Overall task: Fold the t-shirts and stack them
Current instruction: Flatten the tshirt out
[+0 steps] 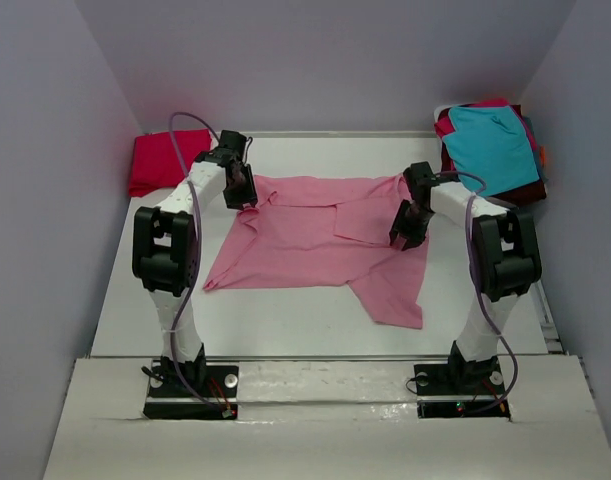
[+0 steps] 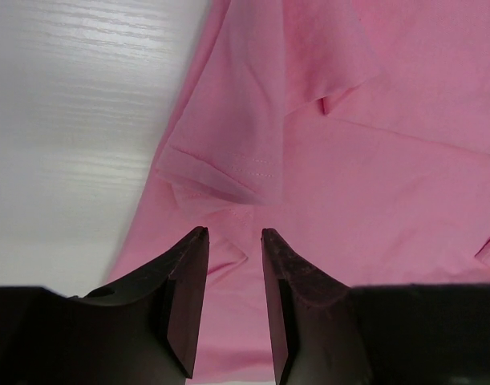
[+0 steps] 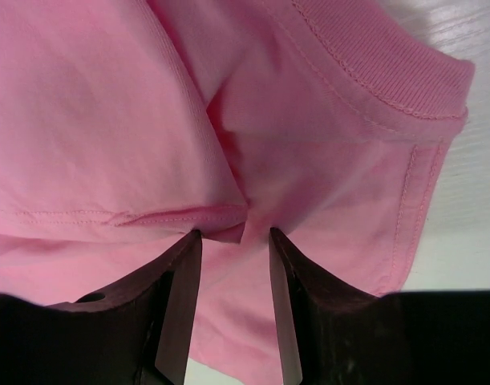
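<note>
A light pink t-shirt [image 1: 320, 240] lies spread and partly folded in the middle of the white table [image 1: 285, 320]. My left gripper [image 1: 243, 195] hangs over its far left edge, jaws open. In the left wrist view the left gripper [image 2: 232, 233] frames flat pink cloth [image 2: 349, 184] beside a sleeve hem [image 2: 228, 168]. My right gripper [image 1: 410, 232] stands on the shirt's right side. In the right wrist view the right gripper [image 3: 234, 233] is open, tips against a fold [image 3: 188, 216] near the ribbed collar [image 3: 373, 72]. Nothing is pinched in either.
A folded crimson red t-shirt [image 1: 165, 160] rests at the back left corner. At the back right, a teal t-shirt [image 1: 495, 145] tops a loose pile with a maroon one [image 1: 520, 192] under it. Grey walls enclose the table on three sides.
</note>
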Robot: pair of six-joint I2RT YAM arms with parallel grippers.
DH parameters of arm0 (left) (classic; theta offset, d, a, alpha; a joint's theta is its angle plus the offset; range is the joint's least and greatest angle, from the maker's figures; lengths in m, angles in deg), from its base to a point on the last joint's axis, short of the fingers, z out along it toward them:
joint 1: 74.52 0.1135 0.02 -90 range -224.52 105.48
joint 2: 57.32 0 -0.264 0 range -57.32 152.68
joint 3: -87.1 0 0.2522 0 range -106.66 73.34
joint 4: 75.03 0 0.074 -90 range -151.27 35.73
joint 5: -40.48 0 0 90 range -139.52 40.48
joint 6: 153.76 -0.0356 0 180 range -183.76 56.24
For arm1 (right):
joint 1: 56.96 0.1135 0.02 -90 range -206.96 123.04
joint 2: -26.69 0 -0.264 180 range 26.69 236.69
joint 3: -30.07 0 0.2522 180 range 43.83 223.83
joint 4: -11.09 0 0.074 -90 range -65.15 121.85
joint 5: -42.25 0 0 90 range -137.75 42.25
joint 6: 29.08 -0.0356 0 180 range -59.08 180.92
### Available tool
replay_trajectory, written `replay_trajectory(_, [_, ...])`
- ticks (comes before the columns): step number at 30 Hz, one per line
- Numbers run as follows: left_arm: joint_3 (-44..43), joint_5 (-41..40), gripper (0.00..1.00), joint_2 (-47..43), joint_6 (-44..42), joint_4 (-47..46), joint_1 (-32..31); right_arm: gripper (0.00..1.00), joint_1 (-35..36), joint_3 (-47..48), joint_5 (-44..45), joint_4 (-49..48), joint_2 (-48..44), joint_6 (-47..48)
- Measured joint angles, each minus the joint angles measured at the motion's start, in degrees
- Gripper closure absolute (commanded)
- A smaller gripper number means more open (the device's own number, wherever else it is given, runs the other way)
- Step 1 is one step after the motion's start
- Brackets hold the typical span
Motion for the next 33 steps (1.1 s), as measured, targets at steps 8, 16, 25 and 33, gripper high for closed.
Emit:
replay_trajectory(8, [0.0, -0.4, 0.56, 0.0, -0.2, 0.0, 0.0, 0.55, 0.0, 0.0, -0.9, -0.9, 0.1, 0.0])
replay_trajectory(16, [0.0, -0.6, 0.56, 0.0, -0.2, 0.0, 0.0, 0.77, 0.0, 1.1, -2.3, -1.1, 1.8, -0.2])
replay_trajectory(25, [0.0, -0.7, 0.57, 0.0, -0.2, 0.0, 0.0, 0.93, 0.0, 1.7, -3.2, -0.9, 1.8, -0.4])
replay_trajectory(33, [0.0, -0.8, 0.65, 0.0, -0.3, 0.0, -0.2, 0.93, 0.0, 5.9, -2.9, 1.0, 1.7, -0.4])
